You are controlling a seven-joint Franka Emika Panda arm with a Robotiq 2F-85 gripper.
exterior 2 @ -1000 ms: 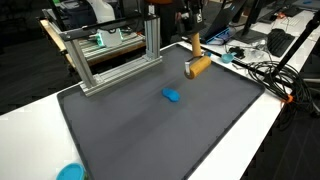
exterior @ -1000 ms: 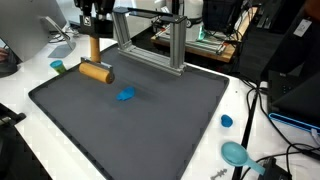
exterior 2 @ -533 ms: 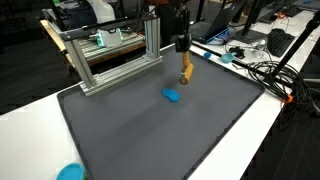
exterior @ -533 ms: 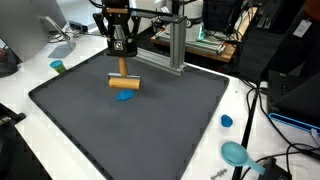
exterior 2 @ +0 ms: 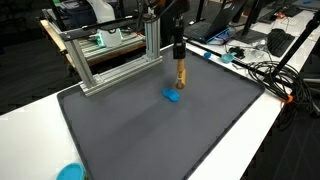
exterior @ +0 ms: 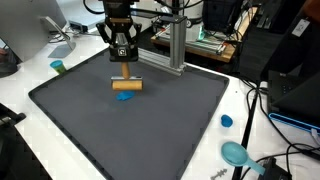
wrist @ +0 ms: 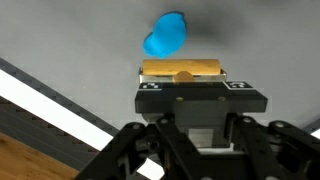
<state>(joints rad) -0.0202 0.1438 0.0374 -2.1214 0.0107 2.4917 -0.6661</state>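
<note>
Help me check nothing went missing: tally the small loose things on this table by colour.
Wood-coloured: 1 (roller in the end effector)
Blue to teal: 4 (blob on the mat, cap, small piece, round piece)
Grey: 1 (small piece by the teal scoop)
Total: 6

Roller point(exterior: 125, 83) just above the lump point(exterior: 125, 97) on the mat point(exterior: 150, 130) — frame point(exterior: 175, 40) behind.

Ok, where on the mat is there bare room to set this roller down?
The mat is bare between the blue piece and its near edge, and out to both sides. Crowded: right under the wooden roller in the gripper, and back by the aluminium frame.
</note>
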